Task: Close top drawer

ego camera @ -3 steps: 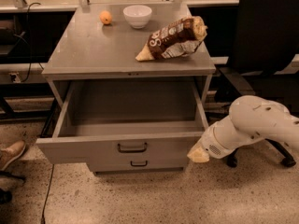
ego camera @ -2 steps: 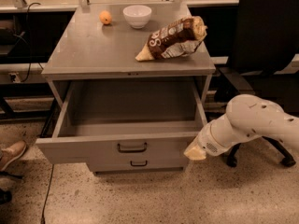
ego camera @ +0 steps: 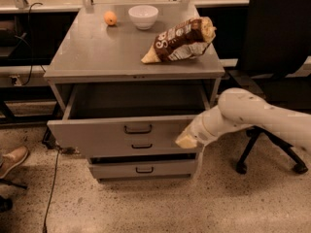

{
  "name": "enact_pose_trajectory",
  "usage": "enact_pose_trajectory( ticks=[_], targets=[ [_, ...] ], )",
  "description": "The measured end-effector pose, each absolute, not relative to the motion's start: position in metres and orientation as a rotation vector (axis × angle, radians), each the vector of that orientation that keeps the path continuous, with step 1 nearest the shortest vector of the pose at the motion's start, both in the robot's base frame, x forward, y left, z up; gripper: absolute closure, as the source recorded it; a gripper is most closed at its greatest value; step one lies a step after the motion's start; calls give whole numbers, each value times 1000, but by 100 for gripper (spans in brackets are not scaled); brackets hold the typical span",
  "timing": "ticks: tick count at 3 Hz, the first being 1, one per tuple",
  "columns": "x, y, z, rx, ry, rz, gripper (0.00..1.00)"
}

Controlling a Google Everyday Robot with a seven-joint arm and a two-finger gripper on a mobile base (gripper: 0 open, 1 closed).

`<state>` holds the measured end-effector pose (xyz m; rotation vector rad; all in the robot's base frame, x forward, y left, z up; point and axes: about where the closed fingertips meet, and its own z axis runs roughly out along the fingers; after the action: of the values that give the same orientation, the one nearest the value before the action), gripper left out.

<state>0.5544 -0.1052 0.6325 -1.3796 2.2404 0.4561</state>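
The top drawer (ego camera: 97, 132) of the grey metal cabinet stands partly open, its flat front panel out past the two lower drawers, with a small dark loop handle (ego camera: 138, 129) at its centre. Its inside looks empty and dark. My gripper (ego camera: 186, 141) at the end of the white arm (ego camera: 243, 115) rests against the right end of the drawer front, coming in from the right.
On the cabinet top (ego camera: 97, 52) lie a brown chip bag (ego camera: 180, 40), a white bowl (ego camera: 143, 16) and an orange (ego camera: 110, 18). A black office chair (ego camera: 277, 42) stands right behind my arm. A shoe (ego camera: 12, 160) and a cable (ego camera: 51, 188) are on the floor at left.
The drawer front has moved back toward the cabinet, so less of its inside shows. My gripper has moved with it along the right end of the front panel.
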Motion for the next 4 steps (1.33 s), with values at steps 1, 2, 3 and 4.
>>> enact_pose_trajectory(
  ticks=[1,2,3,4],
  targets=[
    [604,-78,625,-1386,2145,506,100],
    [604,-77,625,-1386,2145,506,100],
    [636,-66,638,-1352,2057,489,100],
    [671,-57,660,-1278,1948,448,100]
  ],
)
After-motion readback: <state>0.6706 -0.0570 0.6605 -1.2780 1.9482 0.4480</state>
